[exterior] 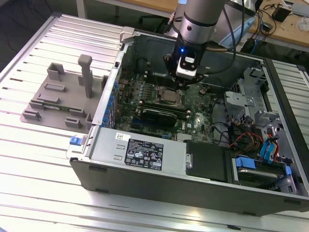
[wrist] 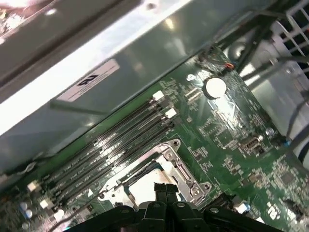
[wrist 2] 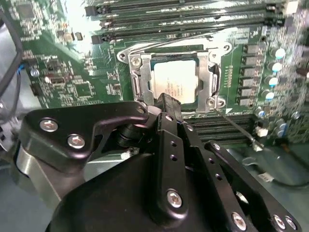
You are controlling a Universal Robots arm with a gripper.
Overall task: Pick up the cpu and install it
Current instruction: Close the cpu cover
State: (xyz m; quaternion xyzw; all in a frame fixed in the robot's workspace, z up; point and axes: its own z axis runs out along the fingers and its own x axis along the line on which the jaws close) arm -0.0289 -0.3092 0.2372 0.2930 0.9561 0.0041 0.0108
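Grey plastic fixture (exterior: pixel 63 99) with one upright post at the exterior view's left, resting on the ribbed metal table (exterior: pixel 38 164), wide bare slats all round it. Toward the exterior view's left, a blue clip (exterior: pixel 76 140) at the near corner of the open computer case (exterior: pixel 145 186), laid on its side with the lid off. Inside, along the near wall, a silver power supply (exterior: pixel 140 145) bearing a black-and-white label (exterior: pixel 144 155), print not made out. Beyond it the green motherboard (exterior: pixel 205 104), carrying the cpu (wrist 2: pixel 174 81) seated flat in its socket, pale metal top framed by the silvery load plate (wrist 2: pixel 211 72). Rows of black memory slots (wrist 2: pixel 183 14) close along one side of the socket, little spare room between. Gripper (wrist 2: pixel 164 100) hanging low over the socket's edge, fingers (wrist: pixel 160 191) pressed together tip to tip, clasping nothing, tips just beside the load plate and off the chip's top. Round coin cell (wrist: pixel 215 87) on the board well apart from the socket, and a white sticker (wrist: pixel 89 79) on the case wall beside the memory slots, writing not legible. At the exterior view's right, a metal drive cage (exterior: pixel 246 96), a tangle of coloured cables (exterior: pixel 241 137) and blue latches (exterior: pixel 270 147) crowding that end of the case.
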